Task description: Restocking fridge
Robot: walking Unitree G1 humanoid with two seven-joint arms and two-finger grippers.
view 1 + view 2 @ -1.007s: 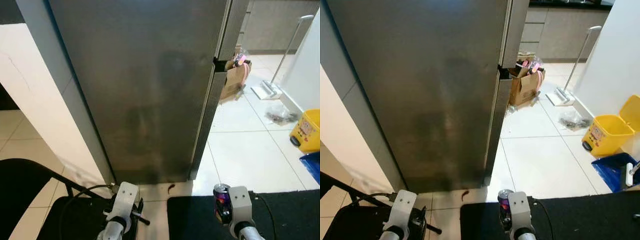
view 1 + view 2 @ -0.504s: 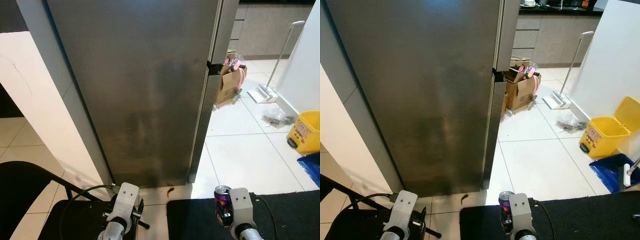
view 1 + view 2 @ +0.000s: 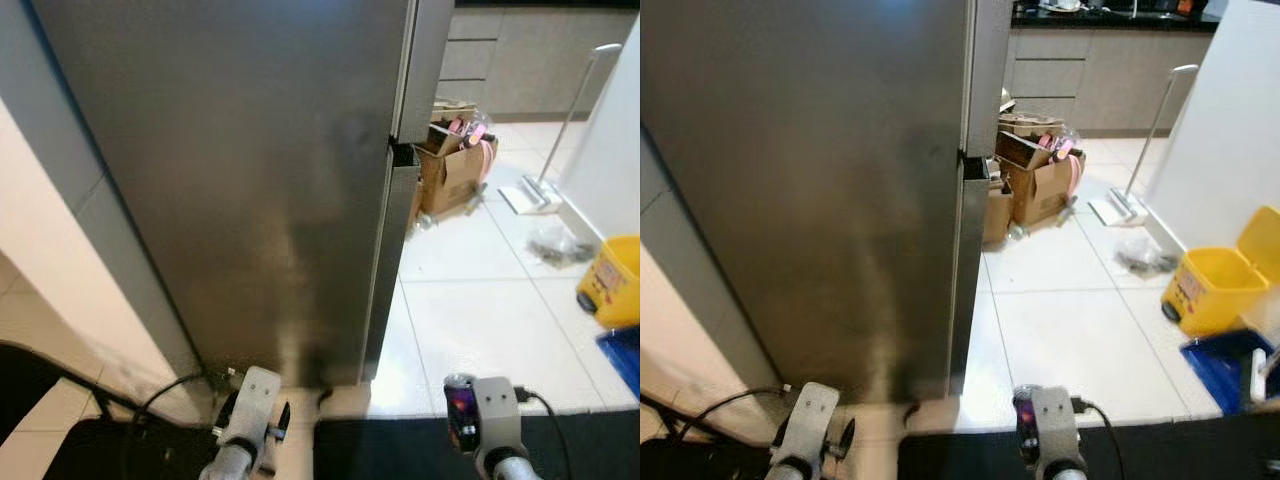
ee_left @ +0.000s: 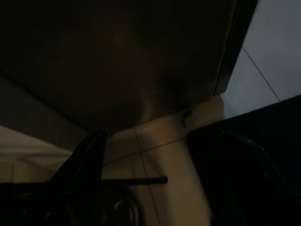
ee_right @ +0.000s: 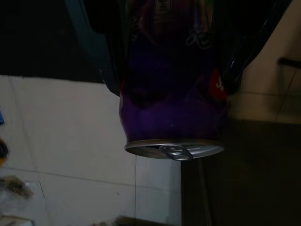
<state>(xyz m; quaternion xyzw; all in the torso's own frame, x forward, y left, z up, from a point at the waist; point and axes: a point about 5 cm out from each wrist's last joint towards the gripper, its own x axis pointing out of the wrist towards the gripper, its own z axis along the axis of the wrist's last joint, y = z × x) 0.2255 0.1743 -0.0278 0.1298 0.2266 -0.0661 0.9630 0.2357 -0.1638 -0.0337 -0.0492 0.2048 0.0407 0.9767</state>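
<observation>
Nothing can be read; the purple can (image 5: 172, 103) bears print too dark and blurred to make out

Closed steel fridge (image 3: 250, 170) ahead — right pincer (image 3: 470, 425) grips purple can (image 3: 461, 408); left pincer (image 3: 268, 425) low.

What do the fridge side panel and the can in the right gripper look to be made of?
Tall grey fridge side panel: likely brushed stainless steel, with a dull, blurred sheen. Purple drink can in the right gripper: probably aluminium, with a printed glossy wall, bare silver rim and pull tab.
</observation>
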